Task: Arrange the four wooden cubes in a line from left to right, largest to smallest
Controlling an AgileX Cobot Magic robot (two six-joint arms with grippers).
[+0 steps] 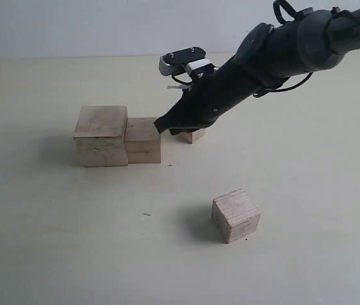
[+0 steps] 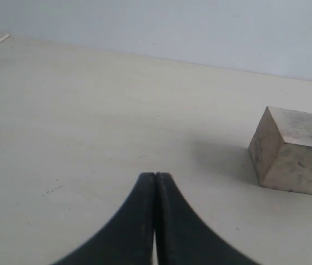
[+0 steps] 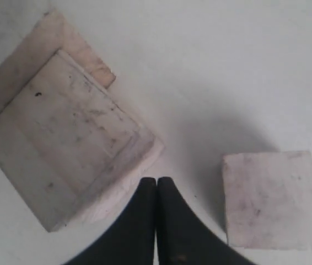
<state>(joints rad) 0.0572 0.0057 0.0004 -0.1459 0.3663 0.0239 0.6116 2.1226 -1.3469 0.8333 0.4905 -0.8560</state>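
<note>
Jaws of right gripper (image 1: 160, 125) pressed together, holding nothing; left gripper (image 2: 155, 176) likewise. Largest cube (image 1: 100, 135): bare table (image 1: 34, 241) on its left. Second cube (image 1: 143, 141) flush against its right face. Third cube (image 1: 236, 215) well right and forward of largest cube, askew, room all round. Smallest cube (image 1: 193, 135) right of largest cube, past second; right gripper tip in gap between.

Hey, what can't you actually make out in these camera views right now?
- Exterior view: the small cube is mostly hidden behind the right tool; its size is unclear.
- Left wrist view: the large cube is cut off by the frame edge.
- Exterior view: the left tool is outside the frame.
</note>
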